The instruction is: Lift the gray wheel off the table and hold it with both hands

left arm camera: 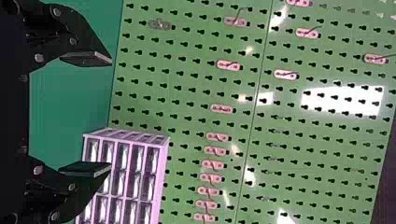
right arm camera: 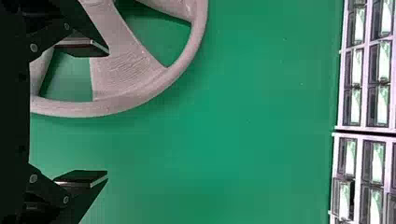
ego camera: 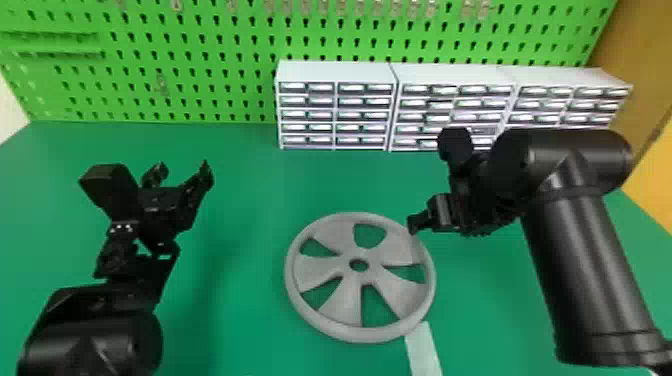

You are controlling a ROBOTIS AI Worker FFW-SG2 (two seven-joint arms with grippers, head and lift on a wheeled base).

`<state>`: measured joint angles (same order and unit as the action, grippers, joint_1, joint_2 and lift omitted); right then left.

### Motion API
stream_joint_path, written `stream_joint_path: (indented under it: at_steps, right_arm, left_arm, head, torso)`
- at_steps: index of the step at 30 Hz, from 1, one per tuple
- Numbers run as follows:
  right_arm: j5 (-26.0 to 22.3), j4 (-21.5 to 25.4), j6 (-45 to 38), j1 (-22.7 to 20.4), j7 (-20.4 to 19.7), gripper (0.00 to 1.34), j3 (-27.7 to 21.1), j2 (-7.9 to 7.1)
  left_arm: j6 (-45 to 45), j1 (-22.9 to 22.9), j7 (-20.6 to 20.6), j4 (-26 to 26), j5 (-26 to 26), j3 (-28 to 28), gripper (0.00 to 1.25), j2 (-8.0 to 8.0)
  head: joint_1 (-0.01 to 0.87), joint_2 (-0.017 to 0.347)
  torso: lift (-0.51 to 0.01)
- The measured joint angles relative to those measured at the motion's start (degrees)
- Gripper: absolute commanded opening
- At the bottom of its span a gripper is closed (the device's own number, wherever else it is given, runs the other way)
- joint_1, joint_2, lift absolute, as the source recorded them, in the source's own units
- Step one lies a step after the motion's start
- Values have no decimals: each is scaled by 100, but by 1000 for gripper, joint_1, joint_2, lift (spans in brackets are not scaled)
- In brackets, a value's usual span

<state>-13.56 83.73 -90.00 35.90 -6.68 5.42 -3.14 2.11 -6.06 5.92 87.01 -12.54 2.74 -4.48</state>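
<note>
The gray wheel (ego camera: 345, 305) lies flat on the green desk (ego camera: 240, 300), well forward of the back edge and between the two grippers; it has five broad spokes around a hole in its middle. A pale strip (ego camera: 425, 350) runs toward the desk's front from the wheel's front right rim; whether it passes under the rim I cannot tell. The left gripper (ego camera: 182, 172) is over the desk's left part, well apart from the wheel, and in its wrist view the left gripper (left arm camera: 109, 113) is open, fingers wide apart. The right gripper (ego camera: 425, 220) is near the wheel's back right rim; in its own view the right gripper (right arm camera: 108, 112) is open too, one finger in front of the wheel, the other in front of bare desk. It does not touch the rim. White drawer units (ego camera: 335, 72) stand along the desk's back edge, toward the right corner, before a green pegboard (ego camera: 200, 85) with hooks (ego camera: 360, 7).
</note>
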Motion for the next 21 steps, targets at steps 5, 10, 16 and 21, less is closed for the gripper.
stream_joint_path:
  at_steps: [5,10,16,21]
  right_arm:
    - [-85,-5,0,-51,0,986,25,-11]
    - [-219,34,0,-136,0,985,28,-35]
    - [-280,126,0,-223,0,985,7,-56]
    - [-287,133,0,-275,0,985,2,-76]
  left_arm:
    - [0,4,-4,0,2,-2,790,0]
    - [0,11,-4,0,2,10,790,0]
    - [0,11,-4,0,6,14,790,0]
    - [0,3,-4,0,13,5,790,0]
  head:
    - [711,15]
    - [711,15]
    - [711,15]
    - [711,15]
  torso:
    - [-98]
    - [-98]
    - [-98]
    - [-98]
